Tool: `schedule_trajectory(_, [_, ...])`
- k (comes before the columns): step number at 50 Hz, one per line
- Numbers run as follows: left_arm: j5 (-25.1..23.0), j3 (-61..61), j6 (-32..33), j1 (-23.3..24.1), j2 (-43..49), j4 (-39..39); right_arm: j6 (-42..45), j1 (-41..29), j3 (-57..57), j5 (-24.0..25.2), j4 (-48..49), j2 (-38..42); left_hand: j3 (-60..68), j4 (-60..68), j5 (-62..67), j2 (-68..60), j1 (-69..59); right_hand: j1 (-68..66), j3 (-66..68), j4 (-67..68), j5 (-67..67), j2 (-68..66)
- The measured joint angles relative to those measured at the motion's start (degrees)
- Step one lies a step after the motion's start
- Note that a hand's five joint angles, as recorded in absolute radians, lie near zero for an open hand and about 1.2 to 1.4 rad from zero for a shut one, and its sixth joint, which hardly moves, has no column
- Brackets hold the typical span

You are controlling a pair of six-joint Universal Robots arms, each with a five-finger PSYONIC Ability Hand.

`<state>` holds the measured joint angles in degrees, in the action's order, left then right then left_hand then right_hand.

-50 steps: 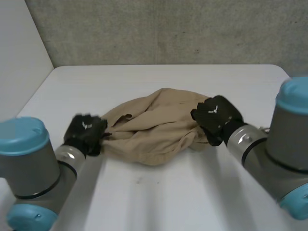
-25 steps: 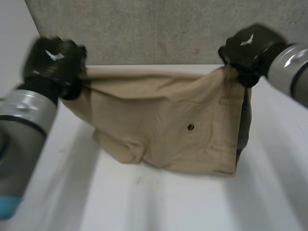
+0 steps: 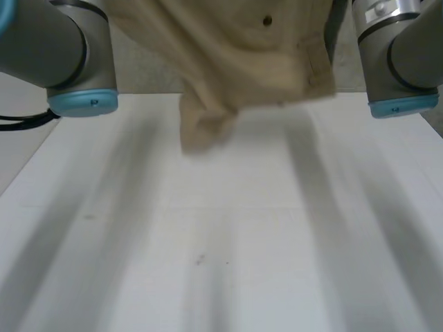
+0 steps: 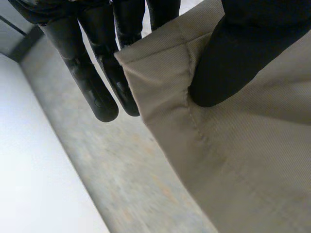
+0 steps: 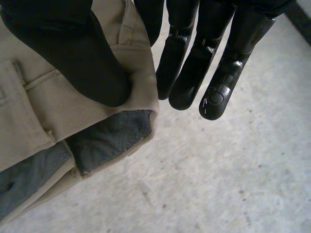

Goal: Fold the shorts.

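Observation:
The tan shorts [image 3: 235, 55] hang in the air above the far part of the table, spread between my two arms, with one leg end drooping lowest [image 3: 204, 128]. In the left wrist view my left hand [image 4: 243, 48] pinches a seamed corner of the shorts [image 4: 243, 160] under its thumb, with straight fingers [image 4: 99, 82] beside the cloth edge. In the right wrist view my right hand [image 5: 73, 53] presses its thumb on the waistband corner [image 5: 58, 116], where grey lining [image 5: 107, 138] shows; its other fingers [image 5: 194, 73] stand straight beside the edge.
The white table [image 3: 228, 228] lies below the shorts, with a small dark mark [image 3: 199, 260] near its middle. A grey wall [image 3: 145, 69] stands behind it. My left arm [image 3: 55, 48] and right arm [image 3: 394, 48] flank the hanging cloth.
Both hands have lifted the shorts off the table and raised them high. The cloth has gone from a heap to hanging spread out, and the hands have risen past the head view's top.

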<state>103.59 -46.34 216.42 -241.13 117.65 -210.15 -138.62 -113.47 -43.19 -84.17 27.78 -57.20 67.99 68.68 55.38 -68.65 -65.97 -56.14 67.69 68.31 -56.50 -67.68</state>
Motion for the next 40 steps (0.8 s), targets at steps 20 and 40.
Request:
schedule_trajectory(20, [2.1,-42.4,-4.4,3.1,-12.2,13.8,9.8,2.2,-16.7,11.9,-41.0,-3.3,0.0,0.1,0.8,0.0,0.0,0.0,0.0,0.0,-0.4,0.0])
schedule_trajectory(40, [4.4,-54.4,-19.4,9.1,-10.7,22.4,-14.5,5.1,-45.7,13.6,-36.3,-13.1,0.0,0.2,0.8,0.0,0.0,33.8,-42.9,-43.9,41.9,42.6])
